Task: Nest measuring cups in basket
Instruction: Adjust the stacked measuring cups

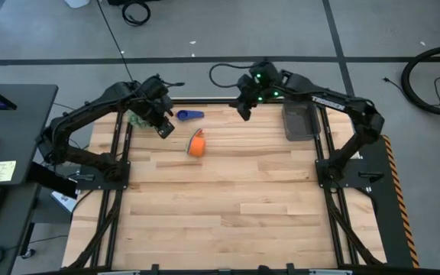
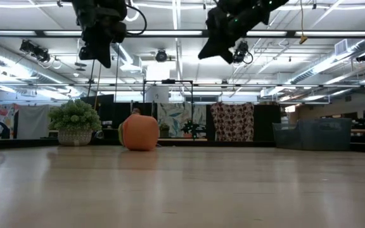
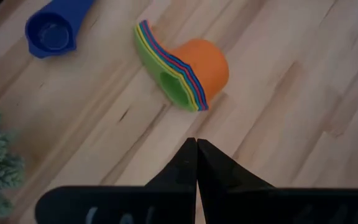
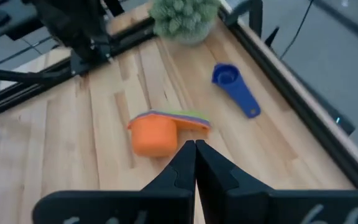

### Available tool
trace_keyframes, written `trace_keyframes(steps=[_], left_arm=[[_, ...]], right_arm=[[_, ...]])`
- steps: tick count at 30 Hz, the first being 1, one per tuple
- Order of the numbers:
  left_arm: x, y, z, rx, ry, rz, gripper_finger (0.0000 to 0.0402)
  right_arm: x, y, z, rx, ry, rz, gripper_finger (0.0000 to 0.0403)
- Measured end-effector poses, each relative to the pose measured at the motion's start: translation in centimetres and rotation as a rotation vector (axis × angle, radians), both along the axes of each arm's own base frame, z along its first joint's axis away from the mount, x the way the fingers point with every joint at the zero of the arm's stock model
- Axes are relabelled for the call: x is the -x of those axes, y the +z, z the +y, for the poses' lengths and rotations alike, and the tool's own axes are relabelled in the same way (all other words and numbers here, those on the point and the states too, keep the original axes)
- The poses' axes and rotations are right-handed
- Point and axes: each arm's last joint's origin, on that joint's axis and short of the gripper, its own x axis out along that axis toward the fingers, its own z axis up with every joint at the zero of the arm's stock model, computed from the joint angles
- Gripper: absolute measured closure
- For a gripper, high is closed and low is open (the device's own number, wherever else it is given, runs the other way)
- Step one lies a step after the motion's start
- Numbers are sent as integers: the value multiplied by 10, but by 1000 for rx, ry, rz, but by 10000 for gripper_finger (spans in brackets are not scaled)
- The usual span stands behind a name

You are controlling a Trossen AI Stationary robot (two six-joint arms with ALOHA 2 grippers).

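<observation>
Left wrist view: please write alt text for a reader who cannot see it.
A nested stack of measuring cups, orange outermost, lies on its side on the wooden table. A dark blue cup lies apart. The left end effector is shut above the table.

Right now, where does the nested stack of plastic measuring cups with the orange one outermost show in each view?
High view: stack of cups, left of table centre, near the far edge.
Low view: orange blob, centre-left.
Left wrist view: upper middle.
Right wrist view: middle.
Shared landmark: fuzzy green plant ball, beside it.
</observation>
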Motion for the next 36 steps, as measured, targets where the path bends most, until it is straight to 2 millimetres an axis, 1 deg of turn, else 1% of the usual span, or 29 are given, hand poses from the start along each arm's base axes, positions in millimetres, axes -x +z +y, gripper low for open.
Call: trace_keyframes(steps=[5,10,15,17,19,21,24,29,32,34,36], left_arm=[[-1,1,1,-7,12,-17,395],[-1,1,1,8,41,-17,395],[-1,0,2,48,120,-18,395],[0,0,3,70,149,-15,395],[0,-5,3,91,183,-9,395],[1,-19,2,129,224,16,395],[0,-46,2,176,281,32,395],[-4,-85,5,167,340,-41,395],[-4,-105,6,137,340,-76,395],[-2,-118,5,116,344,-95,395],[1,-131,4,105,348,-102,395]], right_arm=[[-14,-24,-7,-81,29,46,388],[-24,-41,-11,-37,110,71,383],[-26,-41,-10,56,172,68,361],[-27,-40,-9,78,193,59,345],[-29,-39,-7,97,201,50,327],[-31,-39,-5,114,200,53,309],[-32,-39,-2,156,227,56,286],[-32,-39,-3,115,192,58,275],[-36,-47,-5,45,153,70,276],[-43,-55,-6,-8,125,75,276],[-50,-69,-6,-72,94,110,277]])
